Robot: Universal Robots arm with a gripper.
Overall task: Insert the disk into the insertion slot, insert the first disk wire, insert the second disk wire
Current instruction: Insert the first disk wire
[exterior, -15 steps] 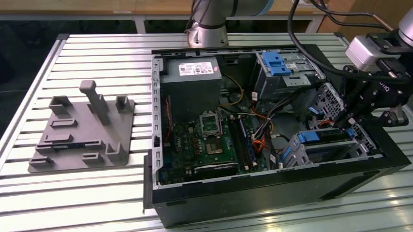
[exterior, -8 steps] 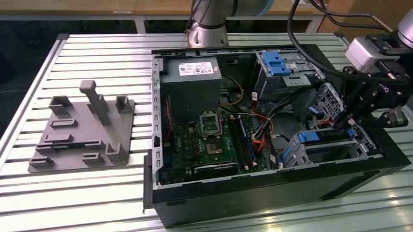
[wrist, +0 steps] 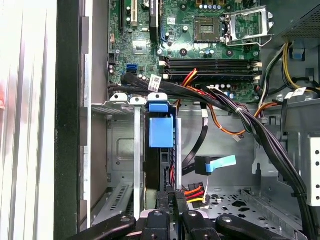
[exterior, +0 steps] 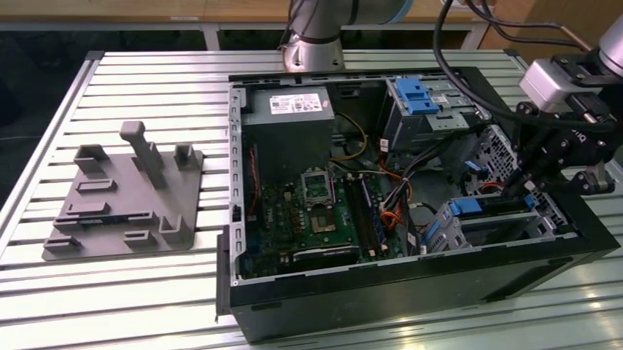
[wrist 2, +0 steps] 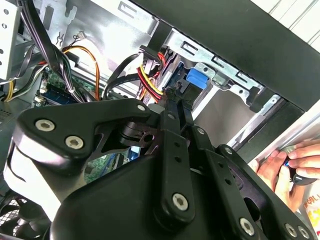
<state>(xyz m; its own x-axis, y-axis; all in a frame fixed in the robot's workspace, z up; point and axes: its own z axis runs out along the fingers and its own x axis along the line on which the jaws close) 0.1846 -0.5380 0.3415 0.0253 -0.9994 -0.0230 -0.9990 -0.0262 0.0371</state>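
— Where is the disk [wrist: 161, 131]?
— In the insertion slot [wrist: 119, 150]. It stands on edge between the grey cage walls, with its blue carrier tab facing the motherboard [wrist: 200, 30]. In the exterior view that cage sits in the corner of the computer case [exterior: 409, 288], toward the exterior view's right.
— And the hand [wrist: 171, 189]?
— Down inside the case, close against the disk at the end away from the tab. Its fingers are drawn close together (whether they pinch anything between the tips, I cannot tell).
— Any wires about?
— A bunch of red, yellow and orange wires [wrist: 194, 191] ends in a black plug just beside the hand. A black cable [wrist: 216, 164] with a pale blue tab lies near, apart from the disk.
— What else is in there?
— A second cage with a wide blue latch [exterior: 419, 95], farther along the case wall.
— And outside?
— A grey fixture plate [exterior: 127, 197] lies on the slatted desk [exterior: 146, 73], well apart toward the exterior view's left. In the second wrist view someone's fingers [wrist 2: 300, 149] rest just beyond the case's black edge.
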